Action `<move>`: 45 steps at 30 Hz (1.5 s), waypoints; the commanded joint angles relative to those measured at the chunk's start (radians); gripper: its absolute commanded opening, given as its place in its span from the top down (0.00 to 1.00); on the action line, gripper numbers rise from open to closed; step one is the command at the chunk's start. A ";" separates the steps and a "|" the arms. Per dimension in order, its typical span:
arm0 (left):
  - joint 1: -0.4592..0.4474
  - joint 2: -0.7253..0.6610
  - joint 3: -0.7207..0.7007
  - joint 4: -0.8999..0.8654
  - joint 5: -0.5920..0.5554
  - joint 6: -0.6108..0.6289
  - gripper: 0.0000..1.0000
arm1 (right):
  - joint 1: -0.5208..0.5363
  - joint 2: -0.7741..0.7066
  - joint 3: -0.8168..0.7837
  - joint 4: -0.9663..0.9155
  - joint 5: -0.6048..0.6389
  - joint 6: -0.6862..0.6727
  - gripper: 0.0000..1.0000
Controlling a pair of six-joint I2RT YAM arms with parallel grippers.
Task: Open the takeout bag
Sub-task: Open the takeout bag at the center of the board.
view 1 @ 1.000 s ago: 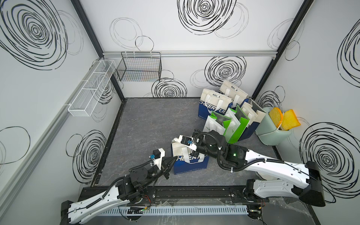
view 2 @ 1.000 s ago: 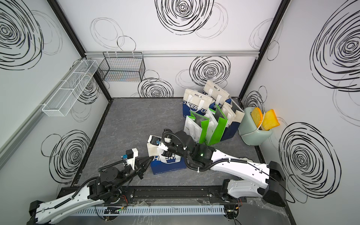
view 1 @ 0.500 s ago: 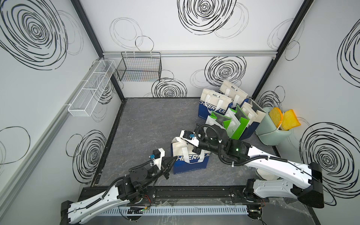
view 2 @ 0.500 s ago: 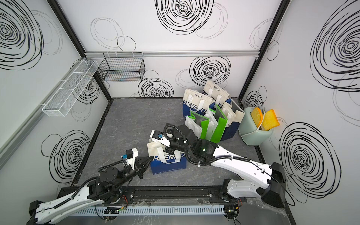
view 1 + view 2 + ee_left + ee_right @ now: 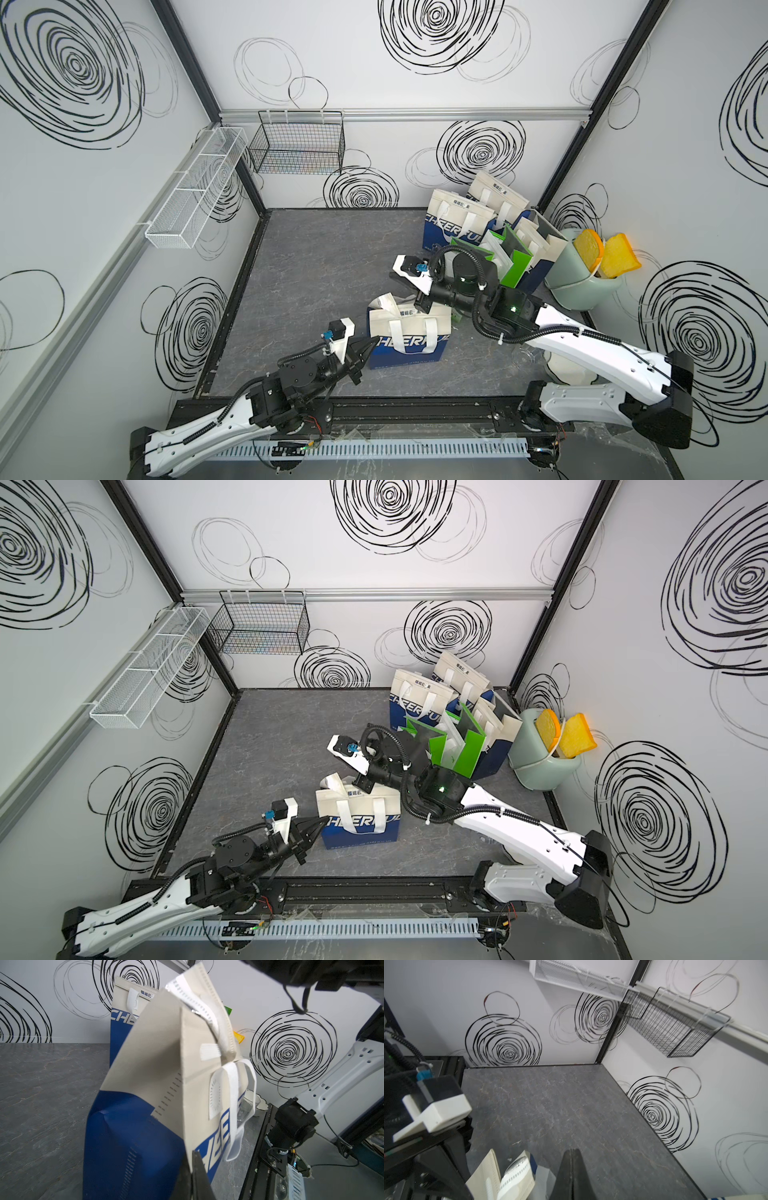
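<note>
The takeout bag, beige on top and blue below with white handles, stands near the front of the grey floor. In the left wrist view the takeout bag fills the frame, its top flaps parted and one flap sticking up. My left gripper is shut on the bag's front panel at its left corner; the left gripper pinches that edge. My right gripper hovers behind the bag's top. The right gripper is shut with nothing seen between its fingers; the bag's flaps lie beside it.
Several more blue-and-beige bags and a green bag crowd the back right. A pale green toaster holding yellow toast stands by the right wall. A black wire basket and a white one hang on the walls.
My right gripper has drawn away from the bag's top toward the back and risen. The left gripper has kept its hold on the bag's corner.
</note>
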 commanded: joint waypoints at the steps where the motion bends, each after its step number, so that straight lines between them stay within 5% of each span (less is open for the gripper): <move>1: 0.001 0.002 0.014 0.004 0.002 -0.007 1.00 | -0.001 -0.013 0.036 0.029 -0.018 0.014 0.94; 7: 0.002 0.001 0.015 0.006 0.004 -0.007 1.00 | -0.003 -0.050 0.027 0.013 -0.031 -0.041 0.73; 15: 0.005 0.002 0.011 0.012 0.006 -0.009 1.00 | 0.032 -0.221 -0.162 -0.115 -0.004 -0.412 0.62; 26: 0.010 -0.001 0.011 0.012 0.013 -0.009 1.00 | 0.177 -0.227 -0.320 -0.055 0.176 -0.522 0.61; 45: 0.011 0.000 0.008 0.012 0.015 -0.010 1.00 | 0.211 -0.140 -0.323 0.060 0.343 -0.530 0.62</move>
